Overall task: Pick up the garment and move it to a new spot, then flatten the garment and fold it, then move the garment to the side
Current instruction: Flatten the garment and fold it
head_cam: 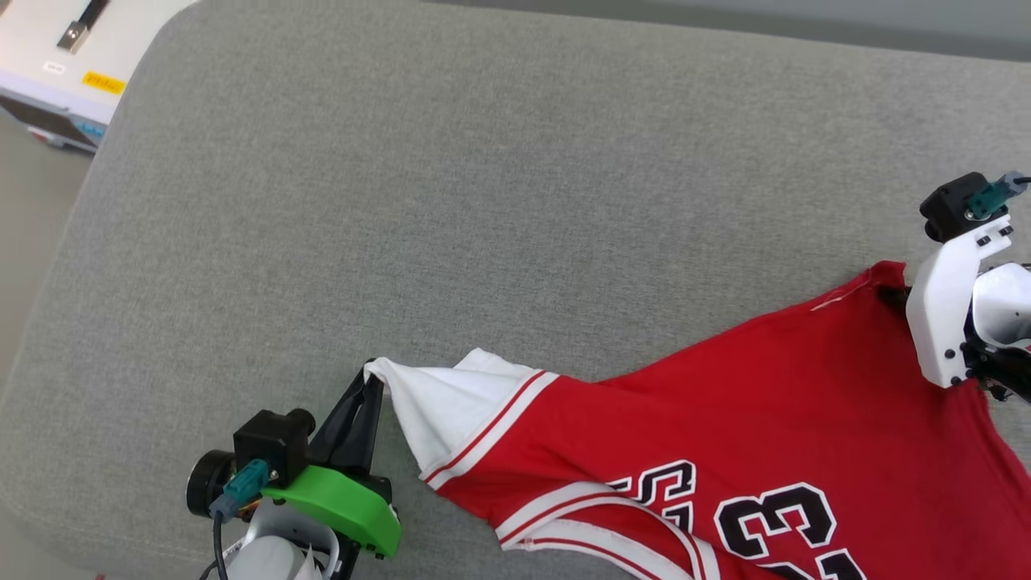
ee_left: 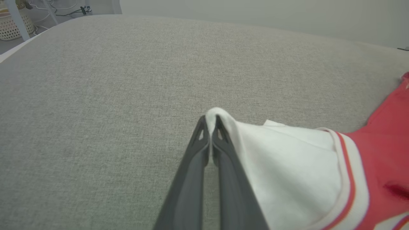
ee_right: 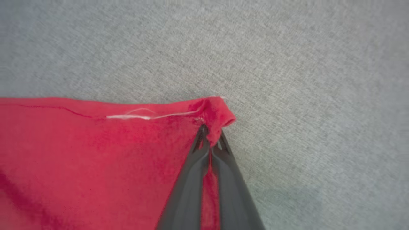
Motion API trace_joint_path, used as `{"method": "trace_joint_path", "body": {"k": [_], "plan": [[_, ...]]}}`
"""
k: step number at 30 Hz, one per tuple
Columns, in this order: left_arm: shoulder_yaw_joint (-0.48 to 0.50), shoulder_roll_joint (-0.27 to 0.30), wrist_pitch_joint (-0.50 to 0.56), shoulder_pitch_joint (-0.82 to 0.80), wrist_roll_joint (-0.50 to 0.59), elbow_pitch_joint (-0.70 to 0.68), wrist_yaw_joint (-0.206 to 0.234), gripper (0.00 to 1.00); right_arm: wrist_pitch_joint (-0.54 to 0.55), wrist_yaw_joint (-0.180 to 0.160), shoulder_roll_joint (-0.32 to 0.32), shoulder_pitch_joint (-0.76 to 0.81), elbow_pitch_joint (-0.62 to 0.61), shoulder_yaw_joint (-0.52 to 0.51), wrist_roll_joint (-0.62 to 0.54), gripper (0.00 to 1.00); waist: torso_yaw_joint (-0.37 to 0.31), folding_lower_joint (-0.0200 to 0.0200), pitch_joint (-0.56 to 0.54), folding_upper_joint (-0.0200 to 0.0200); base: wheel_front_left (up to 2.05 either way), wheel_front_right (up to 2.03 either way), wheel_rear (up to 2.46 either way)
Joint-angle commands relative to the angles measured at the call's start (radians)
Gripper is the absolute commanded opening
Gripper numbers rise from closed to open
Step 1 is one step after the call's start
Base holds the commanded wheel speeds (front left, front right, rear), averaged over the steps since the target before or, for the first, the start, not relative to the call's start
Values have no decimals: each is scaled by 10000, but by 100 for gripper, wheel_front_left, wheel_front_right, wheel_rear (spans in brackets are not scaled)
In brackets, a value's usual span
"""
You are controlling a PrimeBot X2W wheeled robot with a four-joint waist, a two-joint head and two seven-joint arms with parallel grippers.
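Your left claw [ee_left: 210,121] is pinched shut on the soft white sleeve tip of the garment [head_cam: 765,387], and your right claw [ee_right: 211,132] is clamped on its crumpled red hem corner. It lies stretched across the head view's lower right on coarse grey woven upholstery [head_cam: 483,161].

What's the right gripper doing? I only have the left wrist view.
Observer: The right gripper is shut on a red corner of the garment, next to a loose white thread along the hem.
Operator: Print side up?
Observer: Yes. Black, white-outlined numerals face up at the bottom of the head view.
Operator: Anything beyond the left gripper's side?
Observer: In the head view, a white unit with a yellow label sits past the far corner of the cushion on the left gripper side.
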Motion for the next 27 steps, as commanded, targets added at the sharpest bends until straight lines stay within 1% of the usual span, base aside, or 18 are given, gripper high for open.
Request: {"method": "trace_joint_path", "body": {"k": [1, 5, 12, 17, 20, 25, 27], "plan": [[61, 90, -62, -36, 142, 18, -53, 0, -348, 2, -136, 136, -75, 37, 148, 0, -282, -1, -446, 0, 0, 0, 0], [130, 293, -57, -214, 224, -102, -102, 0, -1231, 2, -469, 152, -465, -44, 290, 0, -532, -1, -973, 0, 0, 0, 0], [411, 734, 120, -1147, 262, -633, -194, 0, -2280, 2, -1094, 329, -1594, -493, 633, 0, -925, -1, -1618, 0, 0, 0, 0], [599, 1216, 485, -2294, 464, -1080, -307, 0, -2668, 2, -1368, 256, -2415, -1176, 540, 0, -1195, -1, -1900, 0, 0, 0, 0], [655, 1496, 813, -3295, 619, -1330, -453, 0, -2800, 2, -1466, 130, -2881, -1736, 419, 0, -1325, -1, -1967, 0, 0, 0, 0], [621, 1730, 1304, -4977, 791, -1539, -702, 0, -2819, 2, -1422, -150, -3498, -2682, 255, 0, -1529, -1, -2015, 0, 0, 0, 0], [599, 1724, 1471, -5681, 756, -1516, -805, 0, -2772, 2, -1376, -298, -3668, -3028, 139, 0, -1598, -1, -2001, 0, 0, 0, 0]]}}
